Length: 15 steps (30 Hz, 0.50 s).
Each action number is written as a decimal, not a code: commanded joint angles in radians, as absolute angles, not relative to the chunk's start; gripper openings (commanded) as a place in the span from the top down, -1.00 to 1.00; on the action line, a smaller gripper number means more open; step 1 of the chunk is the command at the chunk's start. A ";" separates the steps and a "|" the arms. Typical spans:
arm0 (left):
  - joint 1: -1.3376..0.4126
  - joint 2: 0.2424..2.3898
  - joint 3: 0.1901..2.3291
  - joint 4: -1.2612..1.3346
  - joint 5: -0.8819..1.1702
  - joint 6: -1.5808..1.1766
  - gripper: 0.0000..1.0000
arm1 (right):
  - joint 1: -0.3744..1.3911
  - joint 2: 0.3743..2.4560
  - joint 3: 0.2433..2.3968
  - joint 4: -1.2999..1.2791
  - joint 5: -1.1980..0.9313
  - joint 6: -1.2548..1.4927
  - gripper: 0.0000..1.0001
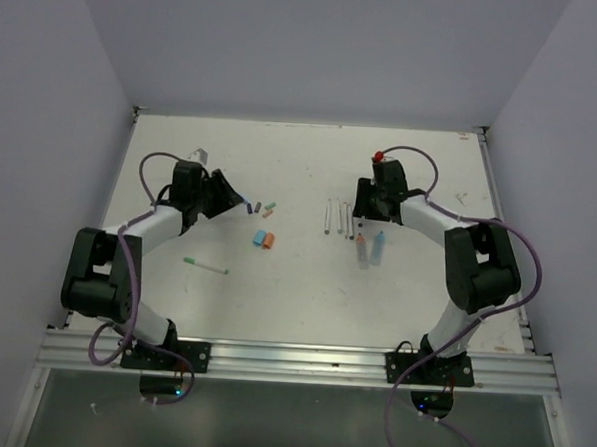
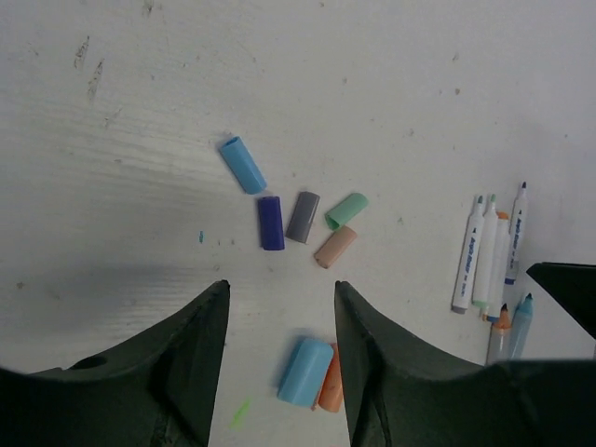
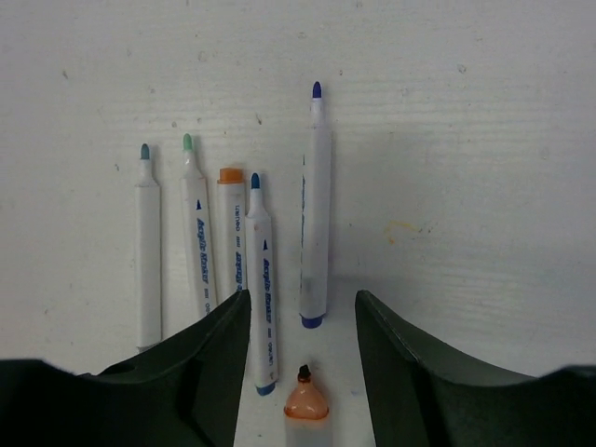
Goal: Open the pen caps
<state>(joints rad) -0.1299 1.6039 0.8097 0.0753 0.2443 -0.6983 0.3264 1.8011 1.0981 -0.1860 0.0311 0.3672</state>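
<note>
Several small pen caps lie loose on the table in the left wrist view: light blue (image 2: 242, 165), dark blue (image 2: 270, 223), grey (image 2: 302, 216), green (image 2: 346, 209) and tan (image 2: 335, 246). A fat light blue cap (image 2: 305, 371) and a fat orange cap (image 2: 330, 380) lie side by side under my left gripper (image 2: 279, 284), which is open and empty. My right gripper (image 3: 303, 296) is open and empty over a row of uncapped thin pens (image 3: 263, 279). An uncapped orange-tipped marker (image 3: 305, 410) lies near its jaws. In the top view the fat caps (image 1: 265, 240) lie at mid-table.
A thin green pen (image 1: 206, 266) lies alone in front of the left arm. A blue-tipped marker (image 1: 378, 246) lies beside the orange one (image 1: 362, 249). The table (image 1: 294, 303) is walled on three sides, with a metal rail along the near edge.
</note>
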 commanded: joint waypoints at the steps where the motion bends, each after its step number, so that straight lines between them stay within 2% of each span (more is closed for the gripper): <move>1: -0.121 1.445 0.789 0.028 0.154 -0.698 -0.06 | 0.327 1.665 1.080 -0.209 0.018 0.364 -0.07; 2: -0.121 1.374 0.767 0.011 0.132 -0.696 -0.08 | 0.327 1.623 1.075 -0.219 0.015 0.362 -0.10; 6: -0.120 1.230 0.733 -0.135 0.006 -0.730 -0.46 | 0.348 1.522 1.049 -0.285 0.040 0.341 -0.16; 8: -0.120 1.180 0.726 -0.213 -0.055 -0.736 -0.54 | 0.371 1.490 1.042 -0.302 0.058 0.336 -0.17; 15: -0.109 1.163 0.719 -0.419 -0.156 -0.889 -0.52 | 0.462 1.410 1.028 -0.344 0.086 0.341 -0.17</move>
<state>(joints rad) -0.1184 1.1591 0.7292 -0.2722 -0.0540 -0.7864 0.4240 1.4380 1.0370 -0.2996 0.0471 0.3557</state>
